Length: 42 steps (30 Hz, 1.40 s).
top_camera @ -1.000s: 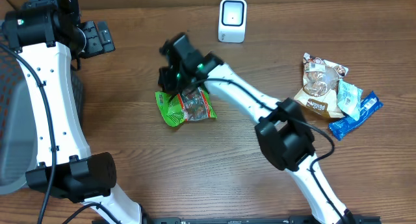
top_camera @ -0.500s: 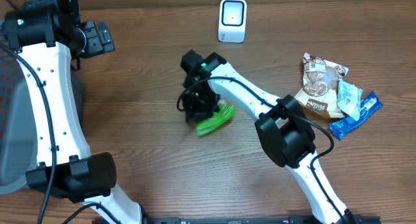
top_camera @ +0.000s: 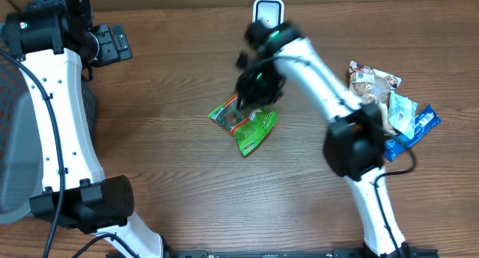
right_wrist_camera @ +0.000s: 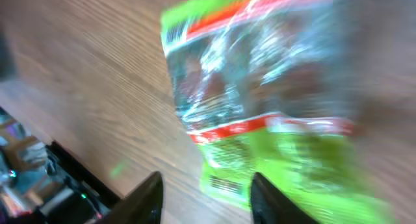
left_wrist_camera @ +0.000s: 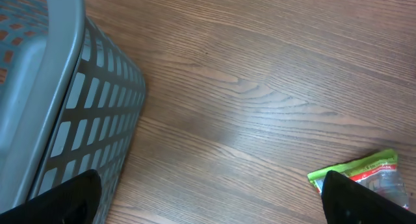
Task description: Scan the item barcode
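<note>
Green packet (top_camera: 244, 123) lies just beside the parted right gripper (top_camera: 256, 96).

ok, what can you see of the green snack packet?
Green plastic packet with a clear window showing brownish contents, red bands beside it and small print on the green end. It lies slanted on the wooden table, a little crumpled. The right claw hangs over its upper edge, jaws apart; blur hides whether they touch. Nothing else touches it.
</note>
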### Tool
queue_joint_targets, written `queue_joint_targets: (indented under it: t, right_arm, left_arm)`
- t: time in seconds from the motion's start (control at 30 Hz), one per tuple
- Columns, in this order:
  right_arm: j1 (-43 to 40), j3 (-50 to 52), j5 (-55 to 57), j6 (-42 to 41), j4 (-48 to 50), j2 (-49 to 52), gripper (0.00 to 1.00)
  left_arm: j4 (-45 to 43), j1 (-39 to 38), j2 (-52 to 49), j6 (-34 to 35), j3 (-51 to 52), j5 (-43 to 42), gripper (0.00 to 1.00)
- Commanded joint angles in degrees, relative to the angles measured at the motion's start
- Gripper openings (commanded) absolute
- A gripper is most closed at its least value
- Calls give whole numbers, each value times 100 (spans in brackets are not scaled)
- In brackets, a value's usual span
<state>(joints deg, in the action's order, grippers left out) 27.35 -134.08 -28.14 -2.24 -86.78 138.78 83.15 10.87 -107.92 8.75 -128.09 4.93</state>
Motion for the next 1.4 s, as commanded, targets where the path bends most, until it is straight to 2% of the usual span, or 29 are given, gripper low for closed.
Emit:
queue_joint_targets:
  t: [0.0, 0.1, 0.17, 0.33, 0.43, 0.67, 0.93, 1.13, 1.3, 1.37]
  right_arm:
    - [-393, -271, 4, 730, 15, -411, 58]
    - [-601, -144, 2, 1198, 234, -319, 79]
    - [-638, 48, 2, 1513, 472, -236, 86]
    - [-592, 940, -96, 1755, 1204, -201, 98]
    - [-573, 1438, -291, 1932, 1517, -201, 100]
    - [-498, 2302, -1185, 2116, 2105, -201, 100]
    - [-140, 2518, -1545, 2000, 2135, -201, 100]
    - [94, 2531, -898, 1445, 1982, -201, 92]
    - [210, 2887, -243, 1401, 2129, -201, 85]
    - [221, 3084, -96, 1401, 2291, -201, 75]
  left_arm:
    - [-2, -44, -57, -107, -31, -9, 100]
    - [-2, -44, -57, -107, -31, -9, 100]
    - [-2, -44, -57, -107, -31, -9, 100]
    - [-2, -44, -57, -107, -31, -9, 100]
    - [-2, -44, -57, -107, -31, -7, 100]
    - [-2, -44, -57, -107, -31, -9, 100]
    - [-2, -44, -57, -107, -31, -9, 100]
    - [-2, -44, -57, -107, -31, -9, 100]
    - [-2, -44, -57, -107, -31, -9, 100]
    - [-2, -44, -57, -107, -31, -9, 100]
